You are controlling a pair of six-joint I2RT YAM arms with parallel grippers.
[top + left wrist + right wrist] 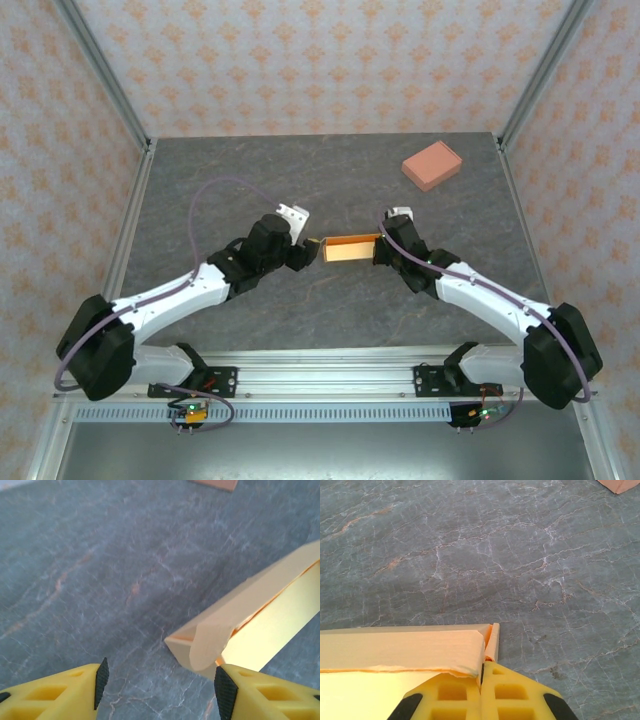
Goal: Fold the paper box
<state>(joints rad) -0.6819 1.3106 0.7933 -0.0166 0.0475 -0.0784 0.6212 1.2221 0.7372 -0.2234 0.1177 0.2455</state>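
Top external view: paper box is held up above the middle of the surface. Left pincer just beside the box's left end, jaws apart. Right pincer jaws together, clamped on the box's right end wall.

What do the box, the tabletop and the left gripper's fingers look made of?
The paper box: thin cream card, matte; creased folds and a fibrous edge.
The table: grey marble-look surface, matte; the veins look printed, stone or laminate unclear.
The left gripper fingers: yellow plastic with moulded recesses; black pads, probably rubber.
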